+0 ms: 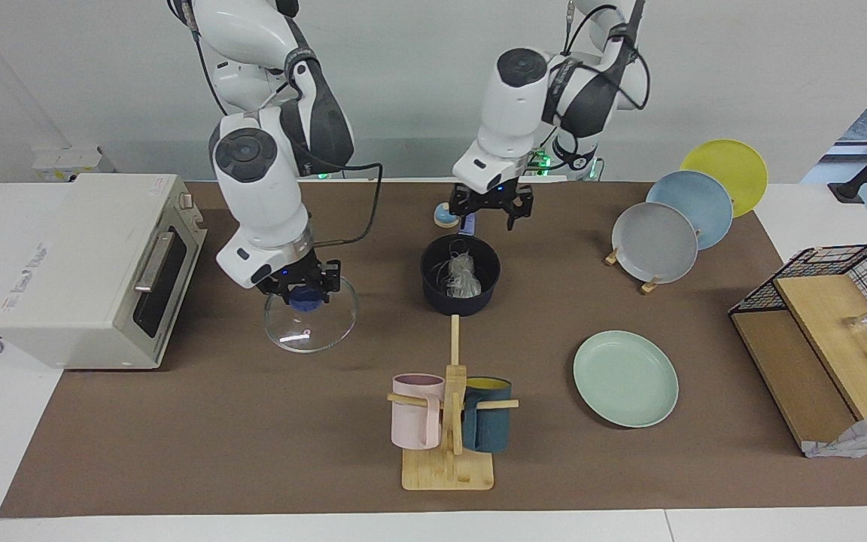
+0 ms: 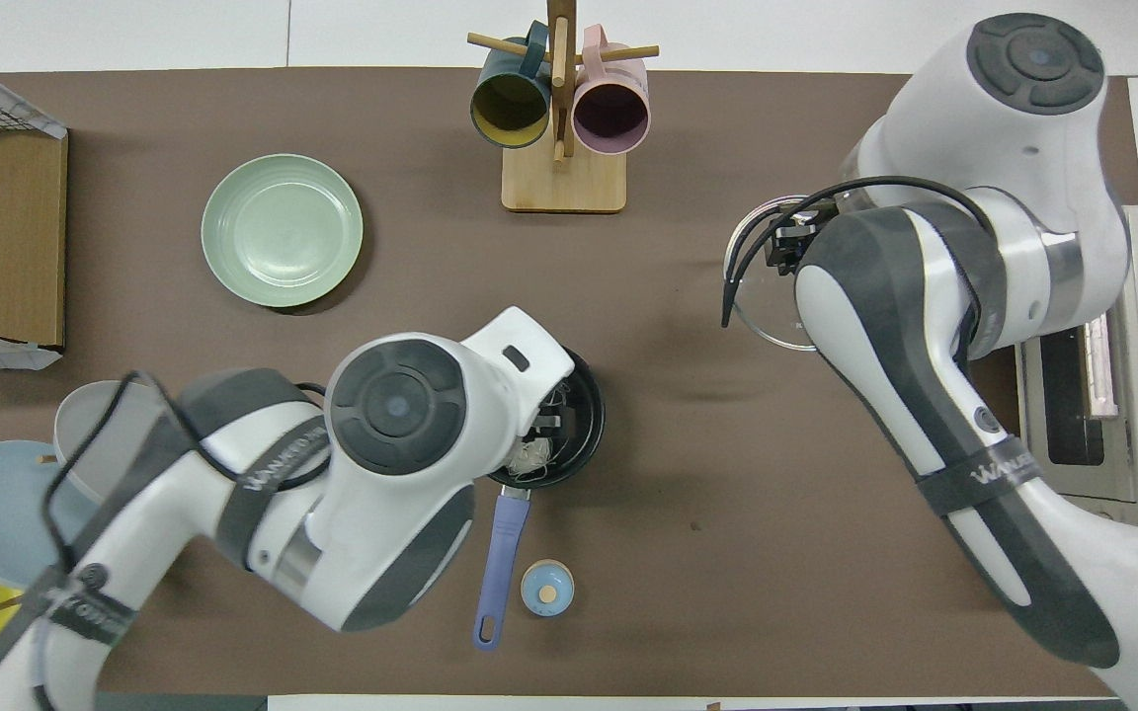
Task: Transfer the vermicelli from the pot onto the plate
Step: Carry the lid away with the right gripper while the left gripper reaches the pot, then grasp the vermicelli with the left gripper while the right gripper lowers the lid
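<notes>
The pot [image 1: 460, 275] is sitting in the middle of the tabletop [image 1: 215, 436], and its lid is already off. The noodles [image 1: 460, 275] are lying inside the pot in a pale, see-through clump, so nothing has gone to the plate [image 1: 625, 379] yet. The left hand [image 1: 491, 212] is hanging over the edge of the pot that is nearer to the robots, just above the blue handle [image 2: 498, 568]. Its fingers are spread apart and holding nothing. It looks like the step in hand is reaching in for the noodles. The right hand [image 1: 304, 290] is gripping the blue knob of the glass lid [image 1: 311, 316] toward the right arm's end of the tabletop, beside the toaster oven [image 1: 95, 267]. The lid is held well above the tabletop, and it is not touching. The green plate is lying bare, farther from the robots than the pot and toward the left arm's end. For the next move, the left hand probably needs to go down into the pot and close on the clump. The noodles are thin and slippery, so some strands may be hanging loose or slipping out. Then the hand needs to lift them clear of the rim and carry them over to the plate. The mug rack [image 1: 448, 429] is standing near that path, so the arm should be keeping high enough to miss it.
</notes>
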Available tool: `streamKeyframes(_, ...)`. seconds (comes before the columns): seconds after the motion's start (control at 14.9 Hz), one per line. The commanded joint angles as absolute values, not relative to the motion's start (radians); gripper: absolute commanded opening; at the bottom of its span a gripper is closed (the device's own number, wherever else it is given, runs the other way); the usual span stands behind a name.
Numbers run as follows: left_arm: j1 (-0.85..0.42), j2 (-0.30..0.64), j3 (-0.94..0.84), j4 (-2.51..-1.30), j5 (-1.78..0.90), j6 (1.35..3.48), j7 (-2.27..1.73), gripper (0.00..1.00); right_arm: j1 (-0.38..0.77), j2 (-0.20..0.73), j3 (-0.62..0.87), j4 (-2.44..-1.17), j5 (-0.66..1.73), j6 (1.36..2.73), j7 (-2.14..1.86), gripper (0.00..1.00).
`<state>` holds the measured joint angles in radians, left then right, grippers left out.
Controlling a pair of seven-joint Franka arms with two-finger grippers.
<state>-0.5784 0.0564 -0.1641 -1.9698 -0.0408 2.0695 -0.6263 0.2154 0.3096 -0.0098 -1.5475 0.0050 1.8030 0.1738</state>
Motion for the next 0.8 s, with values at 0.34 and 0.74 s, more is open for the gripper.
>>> streamKeyframes(0.34,-0.603,0.170,-0.140,-2.008,-0.051,2.226,-0.598,1.00,0.112,0.229,0.003,-1.787,-0.006,2.015,0.035,0.45)
streamKeyframes(0.74,-0.601,0.216,-0.138,-2.022,-0.035,2.267,-0.572,1.00,0.086,0.210,0.006,-1.896,0.002,2.101,0.006,0.45)
